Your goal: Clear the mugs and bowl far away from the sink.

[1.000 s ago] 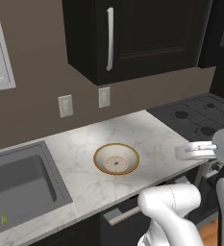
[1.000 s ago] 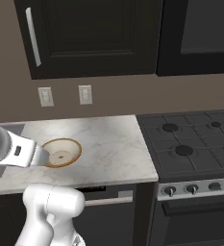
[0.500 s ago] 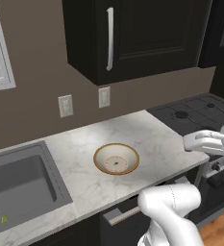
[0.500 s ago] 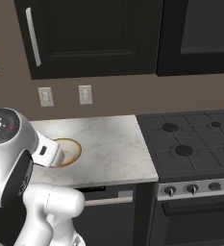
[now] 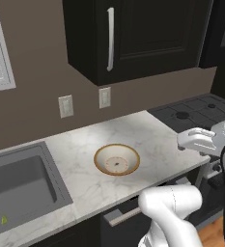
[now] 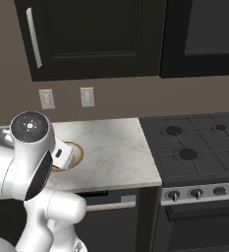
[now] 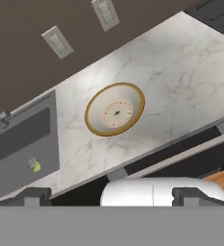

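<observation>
The bowl (image 5: 117, 159) sat on the marble counter (image 5: 147, 130), between the sink (image 5: 17, 185) and the stove (image 6: 194, 142); it looked rigid, glossy and breakable, so you would pinch its rim; your gripper (image 7: 111, 197) hung high above, fingers spread wide, holding nothing.

bowl (image 6: 72, 156) half behind arm (image 6: 35, 157)

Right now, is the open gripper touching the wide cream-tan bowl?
Apart. Hand view: gripper fingertips sit wide at the frame bottom, with bare marble counter between them and the bowl.
</observation>
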Controlling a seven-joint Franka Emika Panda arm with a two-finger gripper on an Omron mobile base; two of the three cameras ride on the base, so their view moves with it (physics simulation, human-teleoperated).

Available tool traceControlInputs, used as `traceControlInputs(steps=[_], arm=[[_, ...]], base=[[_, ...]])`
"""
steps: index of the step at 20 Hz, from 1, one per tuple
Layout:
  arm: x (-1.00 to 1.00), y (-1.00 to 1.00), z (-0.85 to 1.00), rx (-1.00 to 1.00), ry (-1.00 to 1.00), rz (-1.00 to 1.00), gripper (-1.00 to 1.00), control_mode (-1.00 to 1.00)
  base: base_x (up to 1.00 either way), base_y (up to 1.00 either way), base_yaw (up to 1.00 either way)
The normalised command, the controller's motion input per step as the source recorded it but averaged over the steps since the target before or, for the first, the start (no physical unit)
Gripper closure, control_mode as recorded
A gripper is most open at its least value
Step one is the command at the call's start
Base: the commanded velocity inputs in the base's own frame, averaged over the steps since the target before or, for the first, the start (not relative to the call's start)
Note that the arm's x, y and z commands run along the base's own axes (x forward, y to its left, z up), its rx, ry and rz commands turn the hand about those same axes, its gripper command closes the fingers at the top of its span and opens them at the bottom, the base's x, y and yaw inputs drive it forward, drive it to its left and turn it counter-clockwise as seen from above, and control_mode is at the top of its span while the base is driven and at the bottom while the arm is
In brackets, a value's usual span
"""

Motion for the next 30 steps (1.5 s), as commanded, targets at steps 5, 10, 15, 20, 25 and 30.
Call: traceControlInputs(steps=[5, 10, 15, 20, 25, 30], arm=[[0.34, 0.00, -0.27, 0.04, 0.00, -0.01, -1.00, -1.00], [0.26, 0.00, -0.24, 0.01, 0.00, -0.04, -1.00, -1.00], [0.15, 0.00, -0.27, 0.00, 0.00, -0.06, -1.00, -1.00], [0.10, 0.00, -0.27, 0.01, 0.00, -0.05, -1.00, -1.00], [0.00, 0.10, -0.20, 0.07, 0.03, 0.00, -1.00, -1.00], [0.07, 0.10, -0.25, 0.08, 0.04, 0.00, -1.00, -1.00]], base=[[0.00, 0.00, 0.00], [0.00, 0.00, 0.00], [0.00, 0.00, 0.00], [0.00, 0.00, 0.00], [0.00, 0.00, 0.00], [0.00, 0.00, 0.00]])
